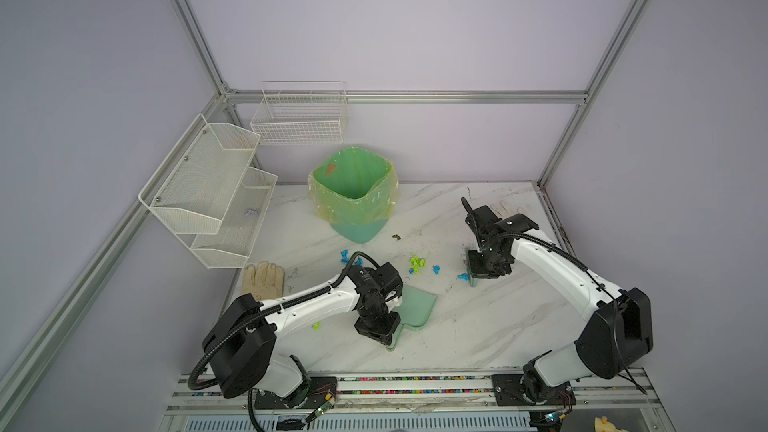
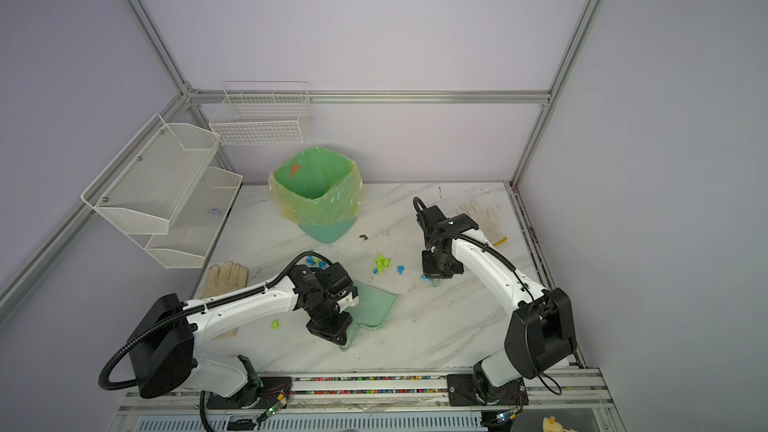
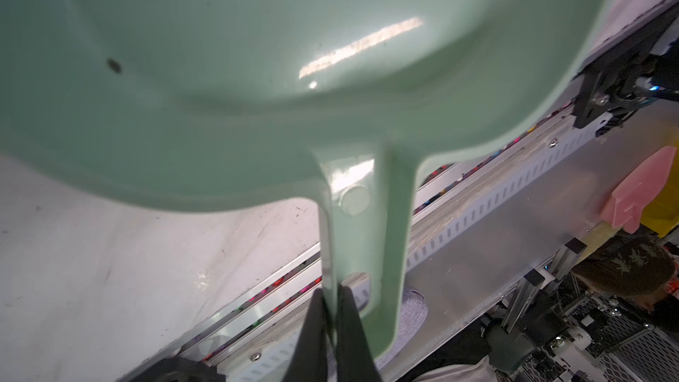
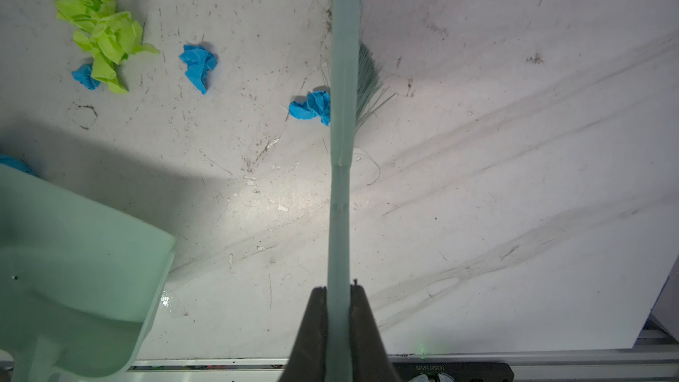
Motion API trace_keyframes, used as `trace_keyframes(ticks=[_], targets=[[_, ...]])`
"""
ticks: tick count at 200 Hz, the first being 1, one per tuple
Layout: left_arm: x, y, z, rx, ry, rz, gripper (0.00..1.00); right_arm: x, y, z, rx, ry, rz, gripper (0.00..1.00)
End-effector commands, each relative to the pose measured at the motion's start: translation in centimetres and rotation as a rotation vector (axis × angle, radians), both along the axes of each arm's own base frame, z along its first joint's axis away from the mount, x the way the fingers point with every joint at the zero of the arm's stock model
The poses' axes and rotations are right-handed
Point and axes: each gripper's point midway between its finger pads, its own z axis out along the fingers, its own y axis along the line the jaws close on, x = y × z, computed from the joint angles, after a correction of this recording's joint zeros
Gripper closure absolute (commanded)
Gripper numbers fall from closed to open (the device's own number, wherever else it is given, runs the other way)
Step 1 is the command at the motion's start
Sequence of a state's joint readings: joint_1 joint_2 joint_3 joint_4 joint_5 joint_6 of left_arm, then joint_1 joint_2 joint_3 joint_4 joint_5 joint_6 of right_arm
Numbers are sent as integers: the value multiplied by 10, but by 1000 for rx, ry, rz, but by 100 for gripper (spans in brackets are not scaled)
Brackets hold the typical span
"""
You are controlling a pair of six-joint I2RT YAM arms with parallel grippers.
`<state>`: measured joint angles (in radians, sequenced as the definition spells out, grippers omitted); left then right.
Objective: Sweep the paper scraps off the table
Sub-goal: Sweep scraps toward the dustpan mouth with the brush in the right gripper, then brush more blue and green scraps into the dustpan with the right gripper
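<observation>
Paper scraps (image 1: 417,263) form a loose row sideways across the table (image 1: 478,326)

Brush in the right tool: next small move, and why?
Probably sweep the brush toward the dustpan. Its bristles sit right beside a blue scrap, other scraps lie between the two, and the left tool holds the dustpan ready.
</observation>
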<state>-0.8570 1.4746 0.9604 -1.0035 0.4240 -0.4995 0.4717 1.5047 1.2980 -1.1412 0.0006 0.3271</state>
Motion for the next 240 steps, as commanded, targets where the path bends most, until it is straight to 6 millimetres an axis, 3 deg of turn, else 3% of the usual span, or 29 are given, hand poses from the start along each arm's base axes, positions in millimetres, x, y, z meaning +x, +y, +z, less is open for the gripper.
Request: trace_keyframes(ticks=[1,35,67,123,172,200,240], targets=[[1,2,1,21,-18,-46,100,-14,7,2,25,61,39,100],[15,13,-6,142,-72,-90,100,-12,17,0,36,63,89,100],[20,2,-9,143,-43,-101,100,-9,28,-5,31,82,145,100],[35,-10,-4,147,-33,-96,100,-9,53,4,57,68,232,100],[56,-8,-2,177,-46,-71,100,-21,82,20,168,44,290,100],[64,-5,-3,198,-46,-64,100,-25,89,35,223,20,310,100],[71,-2,2,193,-46,-44,100,-16,87,67,248,-84,262,100]])
